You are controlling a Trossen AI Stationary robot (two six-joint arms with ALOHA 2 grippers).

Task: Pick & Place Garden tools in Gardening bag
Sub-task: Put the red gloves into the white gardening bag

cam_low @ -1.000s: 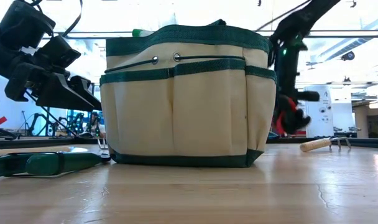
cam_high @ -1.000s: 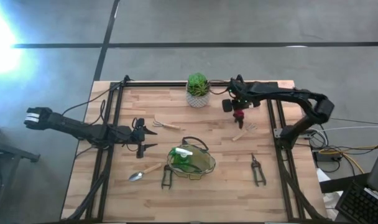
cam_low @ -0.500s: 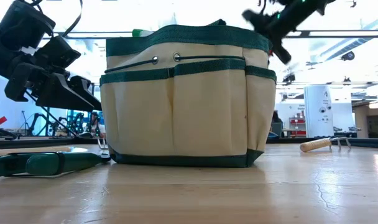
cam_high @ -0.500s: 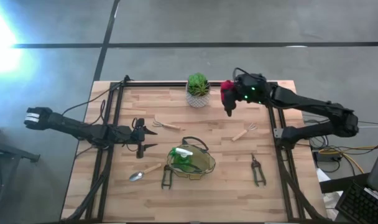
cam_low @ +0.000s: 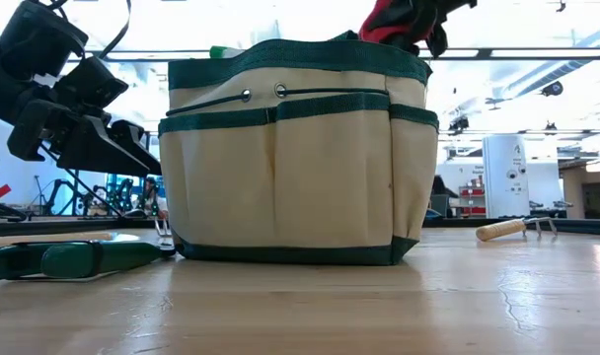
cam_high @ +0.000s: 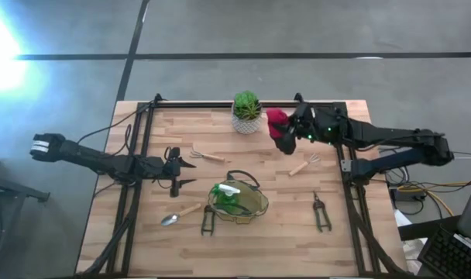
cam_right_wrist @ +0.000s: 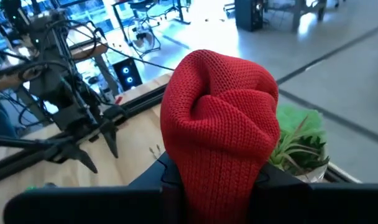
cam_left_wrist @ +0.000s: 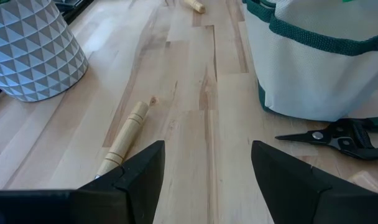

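Observation:
My right gripper (cam_high: 287,133) hangs high over the table's far right part, beside the potted plant (cam_high: 247,112), shut on a red knitted item (cam_right_wrist: 219,124). In the low view the red item (cam_low: 391,20) shows above the rim of the beige gardening bag (cam_low: 300,148). The bag (cam_high: 240,201) stands upright on its base at the middle front, with a green spray bottle (cam_high: 228,191) inside. My left gripper (cam_high: 178,167) waits open at the left, low over the wood. A trowel (cam_high: 181,213), two rakes (cam_high: 207,156) (cam_high: 305,164) and two shears (cam_high: 207,220) (cam_high: 321,211) lie flat on the table. My right gripper pinches the red item's lower part (cam_right_wrist: 207,177) between its two fingers, which the bunched knit mostly covers. The fingers reach nearly level from the table's right side. The item is lifted clear of the table and bulges up beyond the fingertips.
The plant's white patterned pot (cam_left_wrist: 33,50) stands at the far middle, close to the held item. Black frame rails (cam_high: 142,139) run along the table's left, far and right sides. Bare wood lies between the bag and the right rake.
My right gripper has risen from the table near the right rake and gone toward the plant, tipping from pointing down to nearly level. It has stayed shut on the red item, which is lifted clear and now higher than the bag's rim.

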